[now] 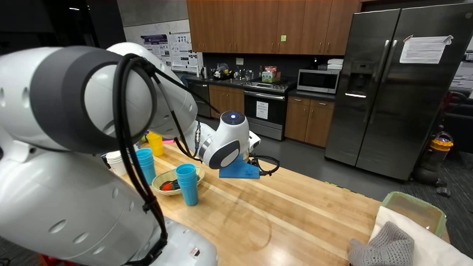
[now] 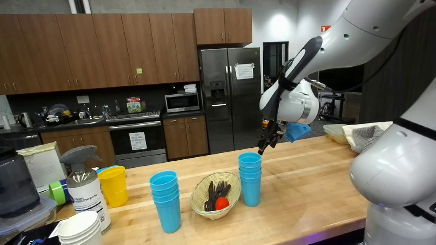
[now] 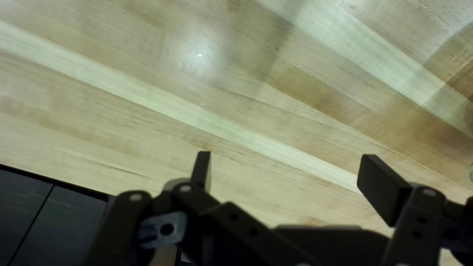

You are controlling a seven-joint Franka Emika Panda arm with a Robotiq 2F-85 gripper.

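Observation:
My gripper (image 3: pixel 288 168) stands open in the wrist view, its two dark fingers (image 3: pixel 382 188) wide apart with only the wooden tabletop (image 3: pixel 147 99) below and nothing held. In an exterior view the gripper (image 2: pixel 267 148) hangs tilted above the table, appearing just above and behind a stack of light blue cups (image 2: pixel 250 183). That is the nearest thing to it there. A wicker basket (image 2: pixel 201 195) with dark forks (image 2: pixel 210 192) and a red round item (image 2: pixel 222 203) sits beside that stack. A second blue stack (image 2: pixel 167 207) stands across the basket. The blue bracket (image 1: pixel 239 170) largely hides the fingers in an exterior view.
Beyond the cups stand a yellow cup (image 2: pixel 114 187), a spray bottle (image 2: pixel 88 200) and stacked white cups (image 2: pixel 80 229). At the opposite end lie a green-rimmed container (image 1: pixel 441 223), a cream cloth (image 1: pixel 430 242) and a grey knitted cloth (image 1: pixel 388 245). The table edge shows in the wrist view.

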